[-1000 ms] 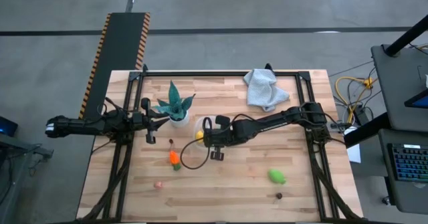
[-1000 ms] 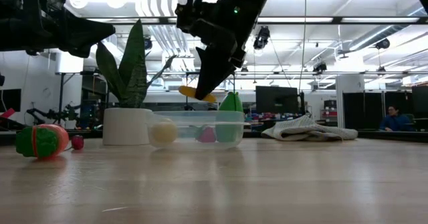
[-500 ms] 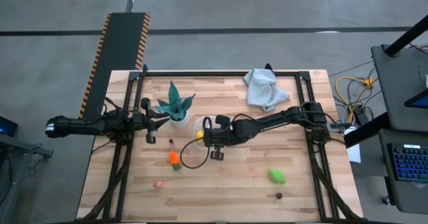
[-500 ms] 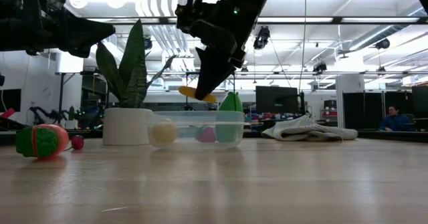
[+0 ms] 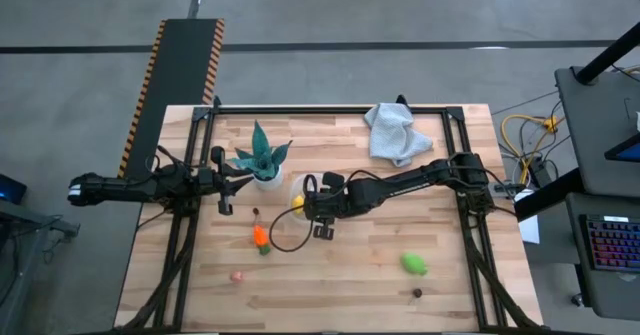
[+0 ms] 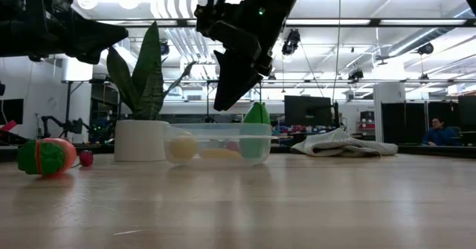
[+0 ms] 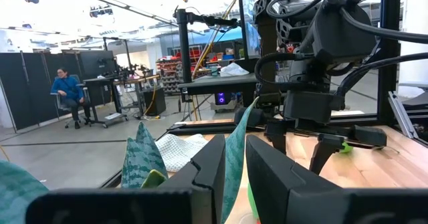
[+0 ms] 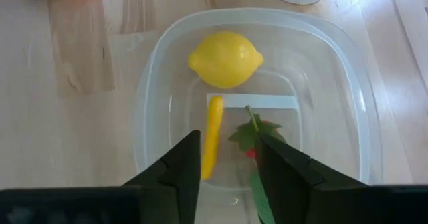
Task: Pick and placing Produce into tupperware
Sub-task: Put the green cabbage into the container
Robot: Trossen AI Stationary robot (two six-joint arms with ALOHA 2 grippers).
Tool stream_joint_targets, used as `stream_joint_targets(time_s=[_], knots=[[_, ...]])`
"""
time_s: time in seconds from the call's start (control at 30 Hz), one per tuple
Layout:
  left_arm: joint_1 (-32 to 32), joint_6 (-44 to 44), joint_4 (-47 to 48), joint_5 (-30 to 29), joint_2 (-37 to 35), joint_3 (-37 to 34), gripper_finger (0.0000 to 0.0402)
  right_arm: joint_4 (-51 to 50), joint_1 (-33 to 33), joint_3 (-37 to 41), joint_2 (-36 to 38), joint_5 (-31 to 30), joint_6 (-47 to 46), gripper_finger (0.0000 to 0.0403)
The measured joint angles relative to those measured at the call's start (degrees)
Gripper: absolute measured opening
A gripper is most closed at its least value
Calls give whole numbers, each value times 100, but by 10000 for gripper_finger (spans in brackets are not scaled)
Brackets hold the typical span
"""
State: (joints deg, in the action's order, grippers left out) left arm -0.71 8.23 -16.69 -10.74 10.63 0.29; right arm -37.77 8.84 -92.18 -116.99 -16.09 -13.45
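Note:
The clear tupperware (image 8: 155, 70) stands on the table beside the plant pot (image 6: 141, 140). In it lie a yellow lemon (image 8: 224, 59), a yellow banana (image 8: 212, 137) and a red piece with green leaves (image 8: 257, 140). My right gripper (image 8: 229, 136) hangs open just above the tub (image 6: 218, 143), pointing steeply down, with nothing between its fingers. An orange-and-green carrot (image 5: 260, 237), a pink piece (image 5: 236, 275), a green piece (image 5: 414, 264) and a dark brown piece (image 5: 417, 293) lie loose on the table. My left gripper (image 5: 228, 182) waits at the left, level, narrowly open and holding nothing.
The spiky teal plant (image 5: 262, 158) in its white pot stands close to the tub's far left side. A pale grey cloth (image 5: 397, 132) lies at the far right. A small dark piece (image 5: 256, 212) rests near the carrot. One person sits in the room beyond the table.
My right gripper has opened without moving away. The yellow banana, held between its fingertips above the tub a second ago, has dropped and now lies on the tub's floor beside the lemon.

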Motion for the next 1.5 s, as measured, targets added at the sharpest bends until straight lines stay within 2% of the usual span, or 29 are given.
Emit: stream_joint_targets(time_s=[0.23, 0.47, 0.63, 0.83, 1.17, 1.37, 1.5], knots=[[0, -1, 0, 0, 0, -1, 48, 109, 0, 0, 0, -1, -3, 148], [0, -2, 0, 0, 0, 0, 48, 272, 2, -13, 79, 1, -116, 139], [0, -2, -2, 0, 0, 0, 48, 279, 43, -17, 454, -198, -113, 128], [-1, -2, -2, 1, 0, 0, 48, 281, 255, -26, 1266, -214, -34, 117], [-1, -2, -3, 2, -7, -1, 48, -208, 1326, -31, 2480, -659, -116, 105], [0, -2, -22, 0, -15, 0, 48, -1174, 2298, -31, 2948, -1745, -960, 106], [-2, -2, -31, 2, -21, 0, 48, -1752, 3016, -31, 3158, -2238, -1960, 106]])
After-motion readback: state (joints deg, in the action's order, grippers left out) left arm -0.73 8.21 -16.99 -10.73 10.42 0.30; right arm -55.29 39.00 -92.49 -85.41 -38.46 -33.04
